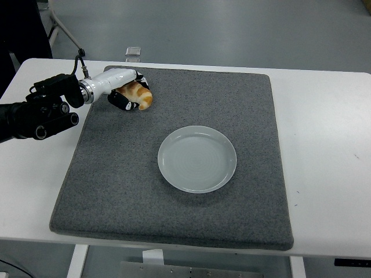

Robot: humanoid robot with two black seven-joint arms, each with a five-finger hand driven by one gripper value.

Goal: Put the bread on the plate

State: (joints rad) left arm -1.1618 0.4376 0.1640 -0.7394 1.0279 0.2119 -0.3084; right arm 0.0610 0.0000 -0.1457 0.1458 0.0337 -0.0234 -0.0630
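Observation:
A golden-brown bread roll [140, 96] is held in my left hand [128, 95] over the far left corner of the grey mat [174, 202]. The white hand's dark-tipped fingers are curled around the roll, which looks lifted a little off the mat. My black left arm [35, 113] comes in from the left edge. A pale round plate [197, 158] lies empty at the mat's middle, down and to the right of the hand. The right arm does not show.
The mat covers most of the white table [324, 133]. A small clear object [133, 52] sits at the table's far edge. A person in dark clothing [20, 29] stands at the top left corner.

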